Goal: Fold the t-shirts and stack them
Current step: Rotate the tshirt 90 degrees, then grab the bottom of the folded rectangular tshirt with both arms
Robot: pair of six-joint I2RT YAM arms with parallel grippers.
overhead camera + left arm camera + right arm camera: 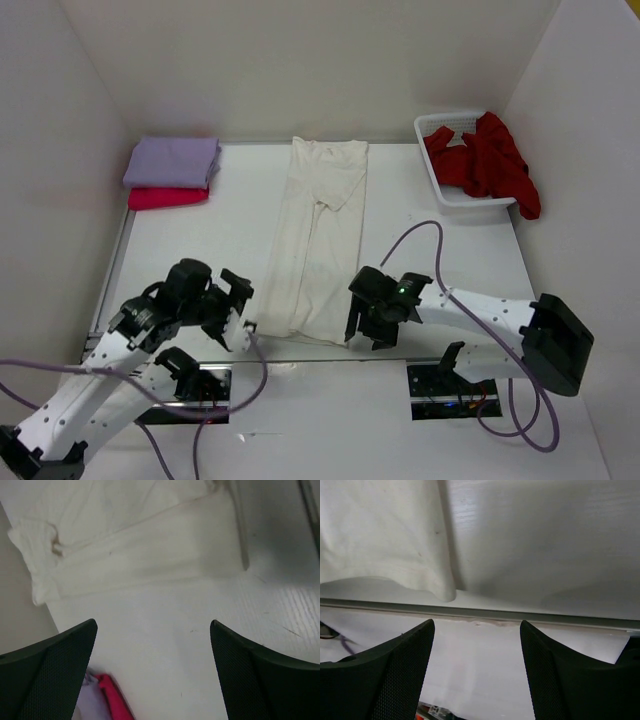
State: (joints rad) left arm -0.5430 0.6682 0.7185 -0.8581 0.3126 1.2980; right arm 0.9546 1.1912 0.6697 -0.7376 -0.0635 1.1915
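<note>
A cream white t-shirt (315,240) lies folded lengthwise into a long strip down the middle of the table. Its near end shows in the left wrist view (125,545) and the right wrist view (380,535). My left gripper (243,312) is open and empty just left of the shirt's near end. My right gripper (362,325) is open and empty just right of that end. A lavender purple t-shirt (172,160) lies folded on a folded magenta-pink t-shirt (168,197) at the back left. A dark red t-shirt (485,160) lies crumpled in the basket.
A white lattice basket (445,195) stands at the back right against the wall. White walls close in the table on three sides. A metal strip (520,615) runs along the table's near edge. Purple cables loop near both arm bases.
</note>
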